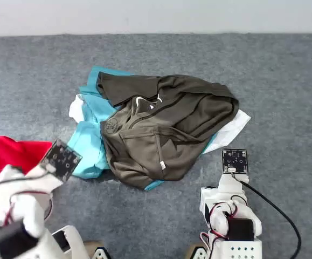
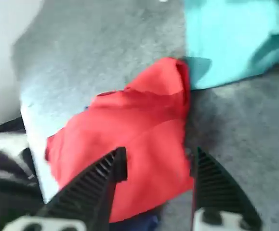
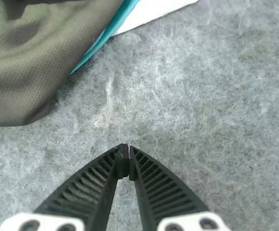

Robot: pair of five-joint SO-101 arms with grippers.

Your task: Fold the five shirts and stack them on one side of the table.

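Done: we judge the red shirt folded, aside.
Pending: olive shirt, teal shirt, white shirt, heaped.
Left pincer: open above red shirt.
Right pincer: closed, empty.

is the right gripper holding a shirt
No, the right gripper is shut on nothing over the bare grey table, apart from the olive shirt.
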